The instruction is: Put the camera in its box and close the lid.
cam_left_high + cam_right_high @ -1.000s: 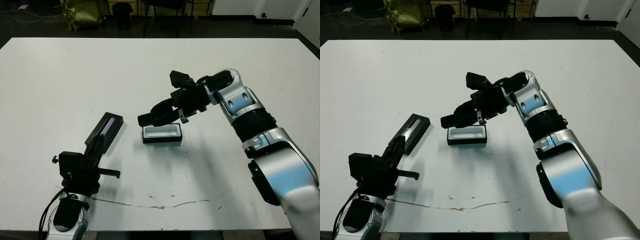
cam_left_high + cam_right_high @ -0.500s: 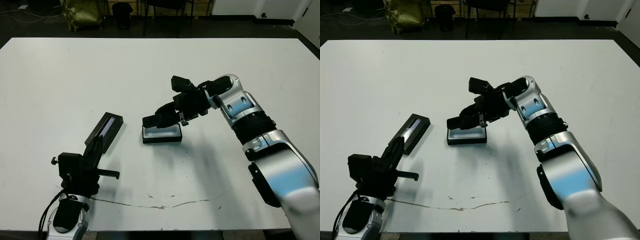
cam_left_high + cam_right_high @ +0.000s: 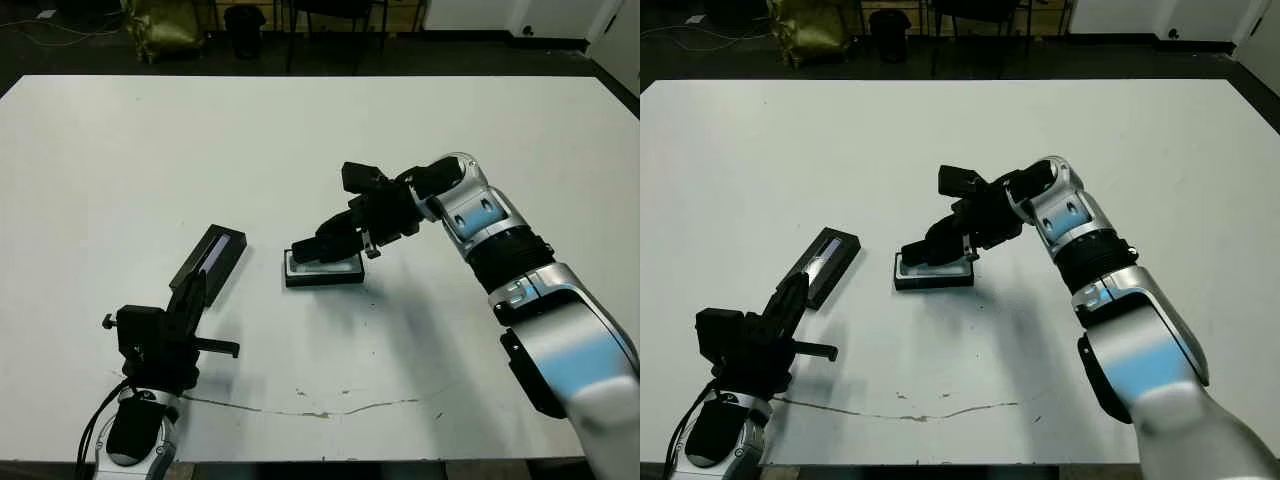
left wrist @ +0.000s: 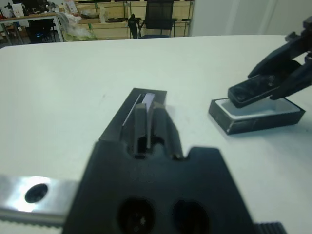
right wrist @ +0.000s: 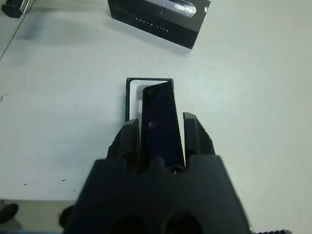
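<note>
- Right gripper (image 5: 161, 131) is clamped on the slim black bar-shaped camera (image 5: 160, 122), now lowered closer over the white-lined black box (image 3: 323, 270).
- Left gripper (image 4: 148, 119), fingers pressed together, is kept near the flat black silvery-striped lid (image 3: 209, 259); bare white table (image 3: 150, 150) is seen all around.

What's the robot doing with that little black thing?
The robot's right gripper is holding the camera and tipping it down into the box, a small black tray with white inside. The camera's front end hangs over the tray, not lying flat in it yet. The lid lies on the white table to the left. The left gripper, shut and empty, sits near the lid.
</note>
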{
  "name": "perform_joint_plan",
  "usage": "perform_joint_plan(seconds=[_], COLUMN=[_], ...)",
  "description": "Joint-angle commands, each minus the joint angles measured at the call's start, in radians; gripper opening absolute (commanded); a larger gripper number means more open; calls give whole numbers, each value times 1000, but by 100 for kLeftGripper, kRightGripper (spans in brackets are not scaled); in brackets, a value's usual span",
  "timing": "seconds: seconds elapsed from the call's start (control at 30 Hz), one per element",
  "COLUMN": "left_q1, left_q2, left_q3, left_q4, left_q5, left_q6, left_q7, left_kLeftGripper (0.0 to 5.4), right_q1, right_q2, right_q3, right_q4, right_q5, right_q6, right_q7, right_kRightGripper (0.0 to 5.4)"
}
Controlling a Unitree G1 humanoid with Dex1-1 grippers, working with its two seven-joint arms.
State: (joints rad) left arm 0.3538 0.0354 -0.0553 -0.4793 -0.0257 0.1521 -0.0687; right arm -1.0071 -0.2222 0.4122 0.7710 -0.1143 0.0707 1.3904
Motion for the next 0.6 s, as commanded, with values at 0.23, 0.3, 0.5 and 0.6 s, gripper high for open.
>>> perform_joint_plan(seconds=[0.23,0.3,0.5,0.6], left_q1=[7,9,9,11], left_q2=[9,7,7,8], left_q3=[0,1,-1,-3], left_q4=[11,7,7,8], left_q5=[8,5,8,16], left_q6=[8,14,10,4], left_q7=[3,2,3,6], left_kLeftGripper=[0,0,0,0], right_q1=[39,46,57,61], right_q2=[-21,-23,-22,-17], right_q3=[17,20,35,40], right_q4=[13,16,7,7], right_q5=[-19,-25,-49,-49], right_q6=[-45,-53,-41,-40], right_q7=[-4,-11,-22,-25], right_kRightGripper=[85,85,85,85])
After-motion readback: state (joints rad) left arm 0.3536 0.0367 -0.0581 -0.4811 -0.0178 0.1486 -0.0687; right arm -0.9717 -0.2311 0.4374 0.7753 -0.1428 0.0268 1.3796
